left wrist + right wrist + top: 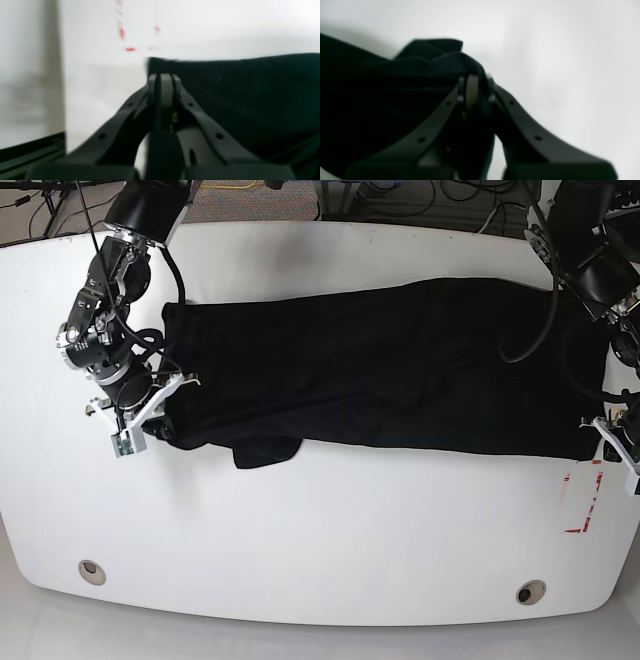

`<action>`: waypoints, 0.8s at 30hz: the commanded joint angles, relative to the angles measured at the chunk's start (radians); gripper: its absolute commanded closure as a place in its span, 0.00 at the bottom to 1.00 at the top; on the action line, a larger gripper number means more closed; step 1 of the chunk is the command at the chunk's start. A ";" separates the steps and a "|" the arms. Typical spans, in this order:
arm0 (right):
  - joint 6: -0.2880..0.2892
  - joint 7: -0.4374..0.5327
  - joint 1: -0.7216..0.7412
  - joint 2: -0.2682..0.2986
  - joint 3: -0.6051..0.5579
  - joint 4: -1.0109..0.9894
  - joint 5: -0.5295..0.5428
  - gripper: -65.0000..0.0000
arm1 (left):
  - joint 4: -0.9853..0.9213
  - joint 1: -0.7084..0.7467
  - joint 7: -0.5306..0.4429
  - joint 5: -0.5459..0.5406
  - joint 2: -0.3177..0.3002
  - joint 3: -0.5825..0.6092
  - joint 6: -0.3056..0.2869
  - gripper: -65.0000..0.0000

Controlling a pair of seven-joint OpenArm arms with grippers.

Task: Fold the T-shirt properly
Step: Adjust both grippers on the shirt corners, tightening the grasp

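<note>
We are looking across a white worktop (300, 560), its near edge bare but for two round holes (92, 571) and red tape marks (585, 490) at the near right corner. Beyond, our right gripper (476, 82) is pinching a bunched fold of the black T-shirt (380, 360) by the left edge, while our left gripper (163, 80) is pressing its fingers together on the shirt's corner at the right edge. The shirt is lying spread lengthwise across the worktop's far half.
</note>
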 commanded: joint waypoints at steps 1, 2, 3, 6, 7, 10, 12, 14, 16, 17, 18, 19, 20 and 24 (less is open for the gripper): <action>-0.003 0.017 0.020 0.029 0.004 0.023 0.013 1.00 | 0.012 -0.019 -0.013 -0.003 -0.015 0.001 0.000 1.00; -0.003 0.013 0.023 0.029 0.004 0.023 0.013 1.00 | 0.012 -0.019 -0.013 0.001 -0.015 0.001 0.000 1.00; -0.003 0.013 0.023 0.029 0.004 0.023 0.013 1.00 | 0.010 -0.019 -0.013 0.002 -0.015 0.001 0.000 1.00; -0.003 0.013 0.020 0.029 0.004 0.021 0.014 1.00 | -0.015 -0.013 -0.016 0.001 -0.014 0.001 0.000 1.00; -0.003 0.013 0.017 0.027 0.004 0.021 0.014 1.00 | -0.028 -0.013 -0.018 0.001 -0.014 0.001 0.000 1.00; -0.003 0.013 0.015 0.026 0.004 0.021 0.019 1.00 | -0.094 -0.017 -0.024 0.002 -0.015 0.001 0.000 1.00; -0.003 0.013 0.014 0.026 0.004 0.018 0.019 1.00 | -0.153 -0.019 -0.041 0.002 -0.017 0.001 0.000 0.95; -0.003 0.013 0.005 0.026 0.004 0.018 0.019 1.00 | -0.226 -0.031 -0.084 0.001 -0.020 0.000 0.000 0.82; -0.003 0.013 0.000 0.026 0.004 0.018 0.022 1.00 | -0.278 -0.048 -0.125 0.002 -0.020 -0.002 0.000 0.68; -0.003 0.013 -0.001 0.026 0.004 0.018 0.022 1.00 | -0.312 -0.056 -0.145 0.002 -0.020 -0.002 0.000 0.59; -0.003 0.013 -0.001 0.026 0.004 0.018 0.022 1.00 | -0.338 -0.062 -0.162 0.002 -0.021 -0.002 0.000 0.52; -0.003 0.013 -0.003 0.026 0.004 0.018 0.022 1.00 | -0.372 -0.071 -0.180 0.002 -0.023 -0.002 0.000 0.44; -0.003 0.013 -0.003 0.026 0.004 0.018 0.022 1.00 | -0.397 -0.079 -0.197 0.002 -0.026 -0.002 0.000 0.38; -0.003 0.013 -0.005 0.026 0.004 0.018 0.022 1.00 | -0.519 -0.123 -0.260 0.001 -0.047 -0.002 0.000 0.27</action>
